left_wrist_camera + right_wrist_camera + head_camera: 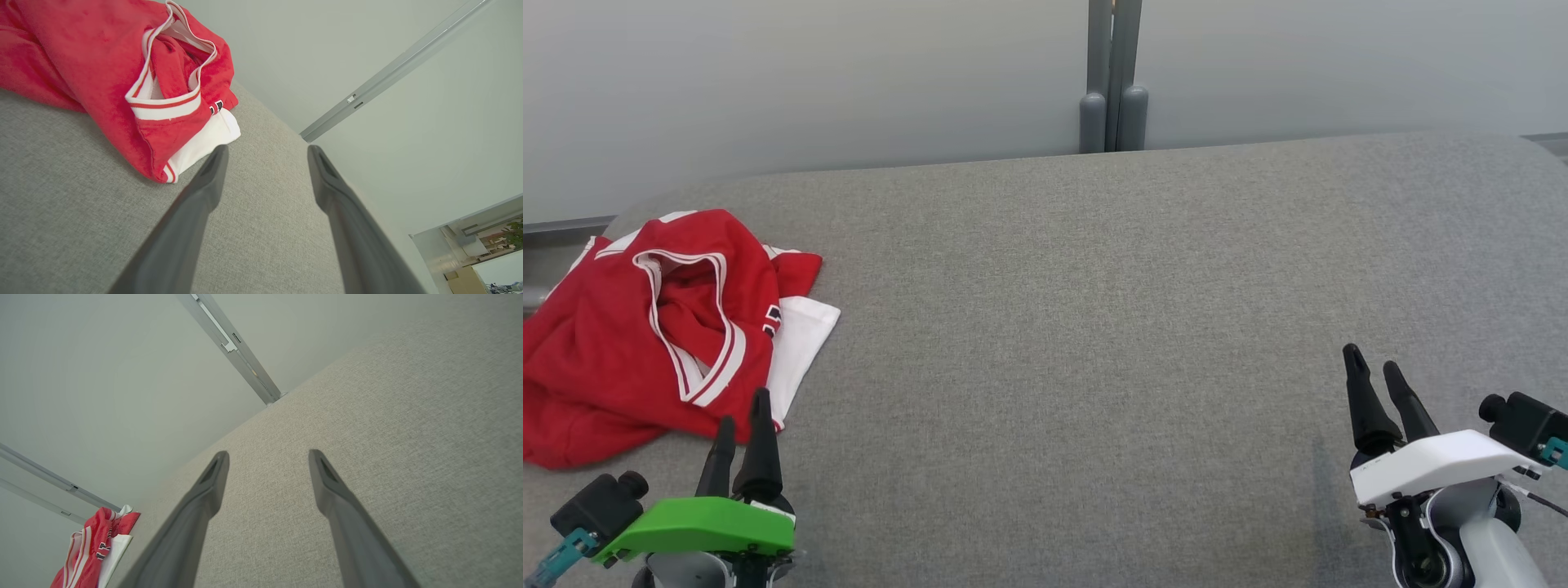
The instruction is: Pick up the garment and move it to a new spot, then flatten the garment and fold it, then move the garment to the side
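I see the garment [605, 343] heaped at the left end of the bench [1094, 286], just ahead of my left gripper [743, 407] (right gripper [1370, 358] sits well apart), both sets of jaws spread, empty.

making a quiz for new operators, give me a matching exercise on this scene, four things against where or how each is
Things: 1 red jersey; 2 left gripper; 3 right gripper; 4 grey post
States: A open, over bare grey fabric surface; B upright behind the far edge; C crumpled at the left end; D open, close beside the jersey
Pairs: 1-C, 2-D, 3-A, 4-B
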### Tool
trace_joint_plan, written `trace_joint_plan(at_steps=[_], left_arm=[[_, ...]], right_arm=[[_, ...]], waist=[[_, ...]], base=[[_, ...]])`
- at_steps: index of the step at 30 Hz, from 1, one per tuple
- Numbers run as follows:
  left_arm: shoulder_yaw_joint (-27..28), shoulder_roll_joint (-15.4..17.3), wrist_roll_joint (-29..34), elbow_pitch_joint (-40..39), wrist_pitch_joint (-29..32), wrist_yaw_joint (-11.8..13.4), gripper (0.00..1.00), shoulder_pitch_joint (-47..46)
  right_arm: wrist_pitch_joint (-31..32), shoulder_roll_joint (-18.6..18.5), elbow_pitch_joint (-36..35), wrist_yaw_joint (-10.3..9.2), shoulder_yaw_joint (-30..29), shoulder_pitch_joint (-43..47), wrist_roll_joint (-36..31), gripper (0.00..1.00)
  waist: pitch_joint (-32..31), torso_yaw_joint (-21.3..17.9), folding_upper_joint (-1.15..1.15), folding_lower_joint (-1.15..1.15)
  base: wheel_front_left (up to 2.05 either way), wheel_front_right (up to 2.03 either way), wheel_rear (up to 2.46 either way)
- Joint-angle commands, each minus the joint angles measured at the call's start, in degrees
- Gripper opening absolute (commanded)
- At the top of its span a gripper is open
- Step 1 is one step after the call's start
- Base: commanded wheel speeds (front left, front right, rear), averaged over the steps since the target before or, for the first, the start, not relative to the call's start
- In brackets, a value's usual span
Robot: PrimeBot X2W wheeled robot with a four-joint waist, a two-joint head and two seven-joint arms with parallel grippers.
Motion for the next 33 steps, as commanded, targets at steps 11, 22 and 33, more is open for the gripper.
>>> trace_joint_plan(at_steps=[11,22,33], left_arm=[[-0.30,0.67,9.77,0.71,-2.46,-1.07,1.00,-1.86],[-0.96,1.21,16.29,1.84,-4.25,-1.37,1.00,-2.22],[-2.14,1.81,21.03,2.38,-5.72,-1.47,1.00,-2.36]], right_arm=[[-2.58,-1.19,0.50,0.13,0.02,-2.03,-9.79,1.00],[-4.27,-2.05,1.30,0.14,0.43,-2.50,-16.78,1.00],[-5.73,-2.36,1.50,0.14,0.67,-2.60,-22.14,1.00]], waist=[[0.01,-0.24,0.00,0.00],[-0.09,-0.83,0.00,0.00],[-0.09,-1.07,0.00,0.00]], base=[[0.00,0.00,0.00],[0.00,0.00,0.00],[0.00,0.00,0.00]])
